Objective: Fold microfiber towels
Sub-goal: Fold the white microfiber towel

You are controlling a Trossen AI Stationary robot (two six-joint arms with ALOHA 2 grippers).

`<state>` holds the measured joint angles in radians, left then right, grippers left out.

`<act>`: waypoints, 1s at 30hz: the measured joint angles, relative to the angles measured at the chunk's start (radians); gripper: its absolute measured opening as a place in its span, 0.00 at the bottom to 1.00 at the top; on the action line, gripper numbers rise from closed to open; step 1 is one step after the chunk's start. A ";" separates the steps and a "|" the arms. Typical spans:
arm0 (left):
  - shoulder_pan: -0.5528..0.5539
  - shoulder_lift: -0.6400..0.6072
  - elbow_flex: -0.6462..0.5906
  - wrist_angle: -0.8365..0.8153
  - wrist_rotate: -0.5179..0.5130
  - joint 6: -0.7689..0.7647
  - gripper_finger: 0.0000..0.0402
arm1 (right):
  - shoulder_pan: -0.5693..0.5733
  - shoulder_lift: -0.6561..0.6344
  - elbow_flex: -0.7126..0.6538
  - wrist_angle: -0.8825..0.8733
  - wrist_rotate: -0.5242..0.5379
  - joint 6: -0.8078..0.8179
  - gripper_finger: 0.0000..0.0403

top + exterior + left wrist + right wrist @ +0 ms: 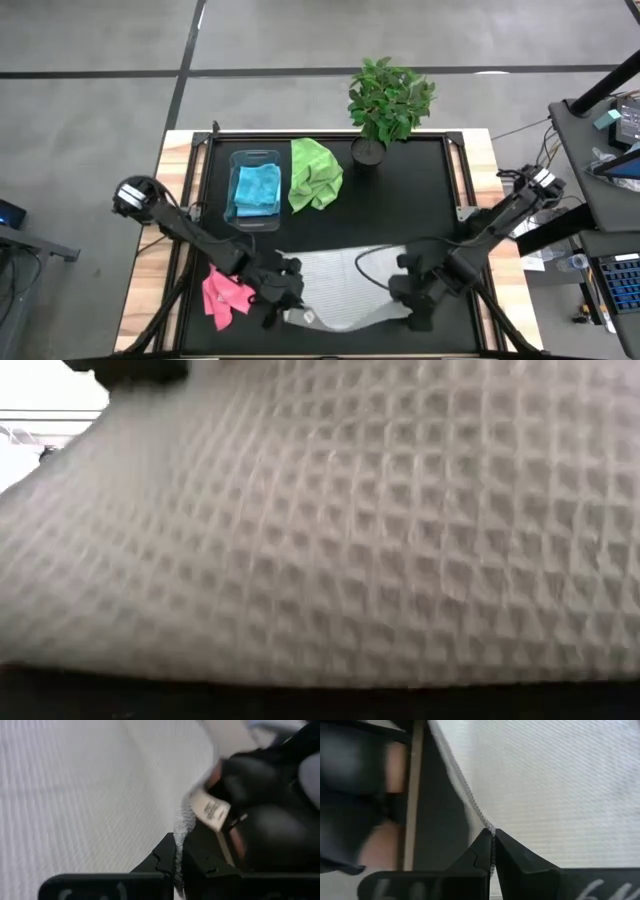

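A pale grey-white waffle towel (340, 285) spreads over the near middle of the black mat (440, 180) and fills the low view (330, 530). My left gripper (283, 308) is shut on its near left corner, my right gripper (412, 305) on its near right corner. A pink towel (225, 293) lies crumpled on the mat's near left, just left of my left gripper. A lime green towel (315, 175) lies bunched at the far middle. A light blue towel (256, 190) rests folded inside the clear bin (236, 215). My left gripper pinches the towel's hemmed edge (181, 837) between its two fingers, close to the white sewn-in label (212, 810). The fingers slant down from the table's left. The cloth runs away from the fingers in a smooth sheet. My right gripper pinches the towel's hemmed edge (487, 826) between its two fingertips, at the near right corner. The fingers slant down from the table's right. The cloth stretches smoothly away from the hold; the edge between the two grippers sags toward the near side.
A potted plant (388, 100) stands at the mat's far edge, right of the green towel. The clear bin sits at the far left of the mat. Bare mat (420, 210) lies between the plant and the grey-white towel. Desks with gear stand off the table's right.
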<state>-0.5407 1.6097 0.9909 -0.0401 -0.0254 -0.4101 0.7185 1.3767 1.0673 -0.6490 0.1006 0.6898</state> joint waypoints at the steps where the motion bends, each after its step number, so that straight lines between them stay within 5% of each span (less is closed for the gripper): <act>1: 0.006 0.002 0.000 -0.036 -0.001 -0.003 0.00 | -0.018 0.002 -0.007 -0.016 0.002 -0.003 0.02; 6: 0.034 0.001 -0.026 -0.219 -0.087 -0.075 0.00 | -0.118 0.006 -0.047 -0.086 0.004 -0.057 0.02; 17: 0.137 -0.004 -0.107 -0.232 -0.166 -0.134 0.00 | -0.326 0.046 -0.099 -0.078 0.008 -0.223 0.02; 30: 0.160 -0.003 -0.135 -0.257 -0.189 -0.134 0.00 | -0.401 0.054 -0.110 -0.082 0.033 -0.309 0.02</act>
<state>-0.3808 1.6063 0.8558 -0.2970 -0.2144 -0.5444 0.3178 1.4307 0.9572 -0.7312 0.1331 0.3813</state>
